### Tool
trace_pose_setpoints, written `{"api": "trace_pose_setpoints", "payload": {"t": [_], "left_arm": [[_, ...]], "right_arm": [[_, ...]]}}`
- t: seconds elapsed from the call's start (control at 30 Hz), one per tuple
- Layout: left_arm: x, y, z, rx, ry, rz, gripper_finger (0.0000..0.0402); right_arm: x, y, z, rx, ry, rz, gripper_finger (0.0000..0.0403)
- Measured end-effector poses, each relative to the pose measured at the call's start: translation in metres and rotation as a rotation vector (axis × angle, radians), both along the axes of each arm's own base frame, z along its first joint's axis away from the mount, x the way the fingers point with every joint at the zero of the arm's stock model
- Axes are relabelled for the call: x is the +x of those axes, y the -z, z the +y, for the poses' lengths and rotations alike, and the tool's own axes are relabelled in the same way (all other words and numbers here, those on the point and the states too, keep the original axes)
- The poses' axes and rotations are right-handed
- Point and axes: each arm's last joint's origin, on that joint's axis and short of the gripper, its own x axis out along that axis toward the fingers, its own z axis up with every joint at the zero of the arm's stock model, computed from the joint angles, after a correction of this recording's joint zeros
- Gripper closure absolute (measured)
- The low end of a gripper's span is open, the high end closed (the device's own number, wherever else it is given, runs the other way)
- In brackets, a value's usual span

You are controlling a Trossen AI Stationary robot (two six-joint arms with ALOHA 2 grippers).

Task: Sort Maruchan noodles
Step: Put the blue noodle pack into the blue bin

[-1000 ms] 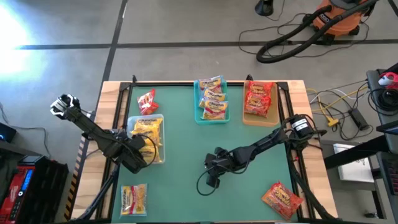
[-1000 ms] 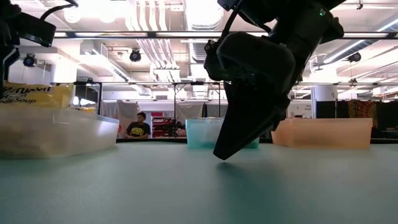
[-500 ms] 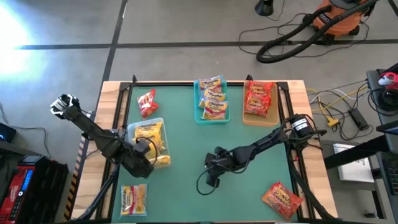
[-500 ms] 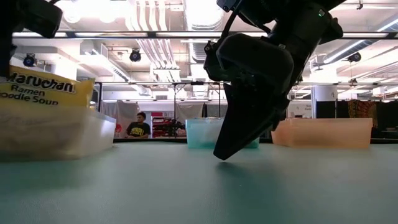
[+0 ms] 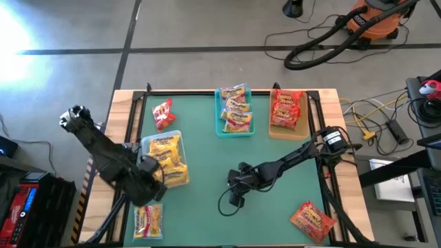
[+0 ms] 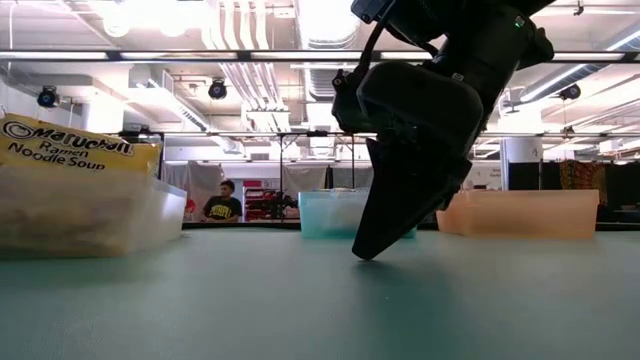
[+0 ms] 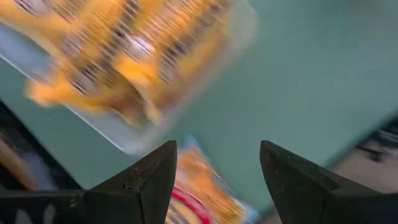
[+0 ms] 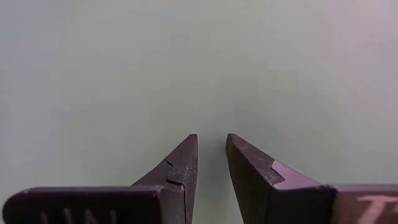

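Yellow Maruchan packets [image 5: 167, 157] fill the clear tray [image 5: 178, 135], and the top one [image 6: 75, 155] sticks up over its wall. Pink-banded packets [image 5: 236, 109] lie in the teal tray, red ones [image 5: 286, 109] in the tan tray. Three packets lie loose on the mat: a red one [image 5: 162, 114] at the far left, a yellow one [image 5: 148, 220] at the near left, a red one [image 5: 313, 220] at the near right. My left gripper [image 5: 150, 200] hangs open between the clear tray and the near yellow packet [image 7: 199, 186]. My right gripper [image 5: 236, 191] waits mid-table, its fingers a narrow gap apart [image 8: 211, 140].
The three trays stand along the mat's far half: clear tray [image 6: 90, 215] at left, teal [image 6: 335, 212] in the middle, tan [image 6: 520, 212] at right. Bare green mat lies around my right gripper [image 6: 362, 250]. A person sits far behind the table.
My left gripper has moved from over the clear tray's near end toward the near edge, and now hangs between the tray and the loose yellow packet. With the arm gone, the top yellow packet in the clear tray shows in full in the low view. My right arm has barely shifted.
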Motion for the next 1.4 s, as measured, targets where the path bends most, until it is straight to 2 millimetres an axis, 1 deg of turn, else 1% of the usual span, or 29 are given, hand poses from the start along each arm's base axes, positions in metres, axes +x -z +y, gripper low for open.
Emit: {"api": "trace_pose_setpoints", "payload": {"t": [0.07,0.13,0.23,0.3,0.37,0.43,0.6,0.8,0.97,1.17,1.3,1.4], "left_arm": [[0.005,-0.005,-0.019,-0.034,-0.013,-0.013,0.0189],[0.009,-0.003,-0.040,-0.037,-0.018,0.000,0.0189],[0.016,0.010,-0.071,-0.014,-0.038,0.056,0.0189],[0.018,0.022,-0.089,-0.022,-0.047,0.140,0.0189],[0.019,0.031,-0.104,-0.054,-0.044,0.239,0.0189],[0.018,0.038,-0.113,-0.061,-0.048,0.320,0.0189],[0.010,0.051,-0.120,-0.032,-0.156,0.406,0.0195],[0.008,0.070,-0.131,-0.133,-0.204,0.375,0.0221],[0.004,0.083,-0.126,-0.106,-0.260,0.391,0.0247],[0.001,0.098,-0.122,-0.112,-0.270,0.424,0.0277],[0.001,0.109,-0.122,-0.146,-0.268,0.430,0.0297],[0.001,0.115,-0.120,-0.154,-0.270,0.430,0.0311]], "right_arm": [[0.000,0.000,0.000,-0.001,0.000,0.002,0.0323],[0.000,0.000,0.000,-0.001,0.000,0.002,0.0323],[0.000,0.000,0.000,0.000,0.001,0.002,0.0323],[0.000,0.000,0.000,0.000,0.001,0.002,0.0323],[0.000,0.000,0.000,0.001,0.000,0.003,0.0323],[0.000,0.000,0.000,0.001,0.000,0.003,0.0323],[0.000,0.000,0.000,0.003,0.002,0.004,0.0323],[-0.002,0.000,0.003,0.004,-0.009,0.005,0.0323],[-0.003,0.000,0.006,0.011,-0.003,0.007,0.0323],[-0.004,0.000,0.009,0.083,0.007,0.026,0.0323],[-0.007,-0.007,0.012,0.149,-0.037,0.044,0.0323],[-0.010,-0.021,0.012,0.161,-0.053,0.017,0.0323]]}}
